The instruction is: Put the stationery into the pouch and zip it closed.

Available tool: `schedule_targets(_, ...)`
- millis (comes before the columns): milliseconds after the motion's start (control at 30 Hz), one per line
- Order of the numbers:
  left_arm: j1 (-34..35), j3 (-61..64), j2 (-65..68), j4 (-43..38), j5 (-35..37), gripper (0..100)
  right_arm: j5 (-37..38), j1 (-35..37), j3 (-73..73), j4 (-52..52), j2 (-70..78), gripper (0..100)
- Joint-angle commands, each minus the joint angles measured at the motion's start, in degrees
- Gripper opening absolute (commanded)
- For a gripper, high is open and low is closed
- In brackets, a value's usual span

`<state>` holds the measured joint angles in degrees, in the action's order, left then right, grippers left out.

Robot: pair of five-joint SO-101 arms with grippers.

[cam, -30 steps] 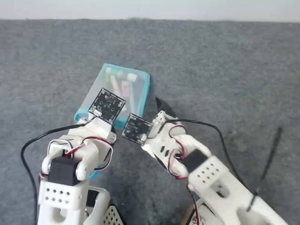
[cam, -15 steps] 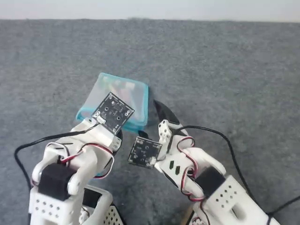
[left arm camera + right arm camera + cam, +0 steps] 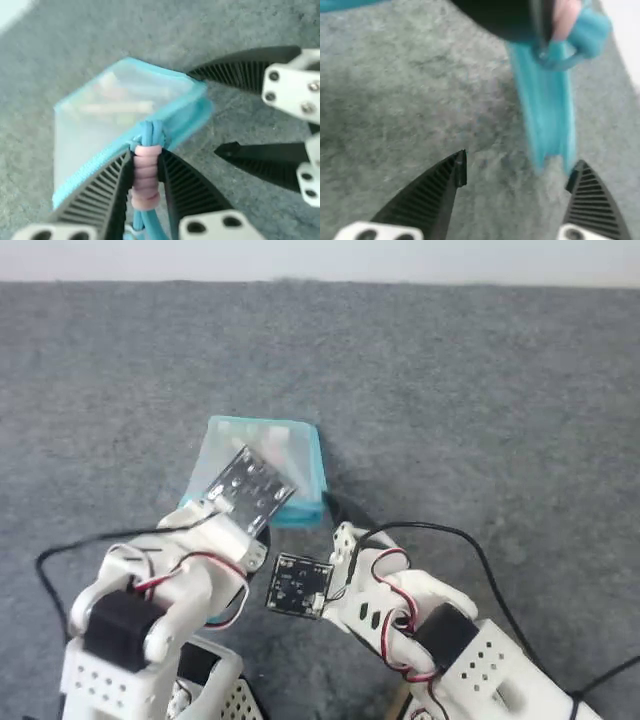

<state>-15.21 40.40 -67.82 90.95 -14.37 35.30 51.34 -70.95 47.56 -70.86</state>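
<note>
A teal pouch [image 3: 305,465] with a clear face hangs from my left gripper above the grey carpet, and pink and pale stationery [image 3: 280,443] shows through that face. In the left wrist view my left gripper [image 3: 145,156] is shut on the pink zipper pull [image 3: 145,172] and its teal cord, at the near edge of the pouch [image 3: 100,127]. My right gripper [image 3: 516,172] stands open well above the carpet with nothing between its fingers. It is beside the teal pouch edge [image 3: 545,115]. Its black fingers [image 3: 245,72] show next to the pouch corner.
Grey carpet [image 3: 480,390] covers the table, with room to the right of and beyond the pouch. Black cables [image 3: 470,540] trail from both arms near the front edge. A pale wall strip runs along the back.
The pouch has been turned and moved a little toward the arms by the left gripper. The right arm has drawn back toward the front edge, away from the pouch.
</note>
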Motion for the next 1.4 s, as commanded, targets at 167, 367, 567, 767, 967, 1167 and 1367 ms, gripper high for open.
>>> schedule_targets(167,-0.4,-0.8,-0.7,-2.7,1.1,1,-1.3,0.8,3.0,-3.7,-0.3,28.1)
schedule_targets(367,2.1,-0.6,-0.8,-2.6,1.0,1,-1.1,0.7,3.2,-6.9,-0.2,28.1)
schedule_targets(567,2.3,-0.6,-0.8,-2.4,1.0,1,-0.8,-1.5,4.1,-11.4,7.7,28.1)
schedule_targets(767,6.4,-0.6,-0.9,-2.9,1.0,1,-0.9,-3.7,11.0,-12.2,18.1,28.1)
schedule_targets(967,6.6,1.5,-0.9,-3.7,0.9,1,-1.2,-5.1,13.4,-16.6,24.6,23.4)
schedule_targets(1167,6.6,2.9,-0.9,-4.7,0.9,1,-1.3,-5.1,13.4,-20.4,26.9,11.1)
schedule_targets(1367,6.9,2.9,-0.9,-4.7,0.9,1,-1.2,-5.3,14.9,-19.9,27.4,0.9)
